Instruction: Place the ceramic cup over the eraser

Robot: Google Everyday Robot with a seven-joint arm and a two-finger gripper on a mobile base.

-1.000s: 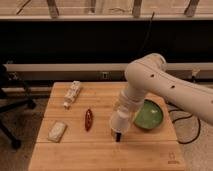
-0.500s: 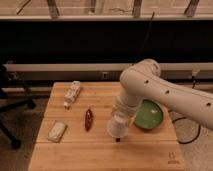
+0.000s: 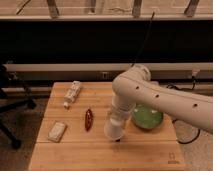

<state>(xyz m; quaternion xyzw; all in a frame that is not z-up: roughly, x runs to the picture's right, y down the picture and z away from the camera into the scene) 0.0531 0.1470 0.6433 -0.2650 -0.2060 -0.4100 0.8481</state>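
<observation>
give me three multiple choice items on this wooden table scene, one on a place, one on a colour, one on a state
1. Where does the gripper hang?
A. over the pale whitish rectangular block
B. high over the wooden table, just left of the wide green bowl
C. off the table's left edge

2. What colour is the slim object lying between the pale block and the arm?
A. dark red
B. blue
C. yellow

3. How does the pale whitish rectangular block lie?
A. inside the bowl
B. stacked on the slim object
C. flat on the table, alone

Answers:
1 B: the arm's end sits beside the wide green bowl, above the wooden table.
2 A: the slim dark-red object shows that colour.
3 C: the pale whitish rectangular block rests apart near the left edge.
</observation>
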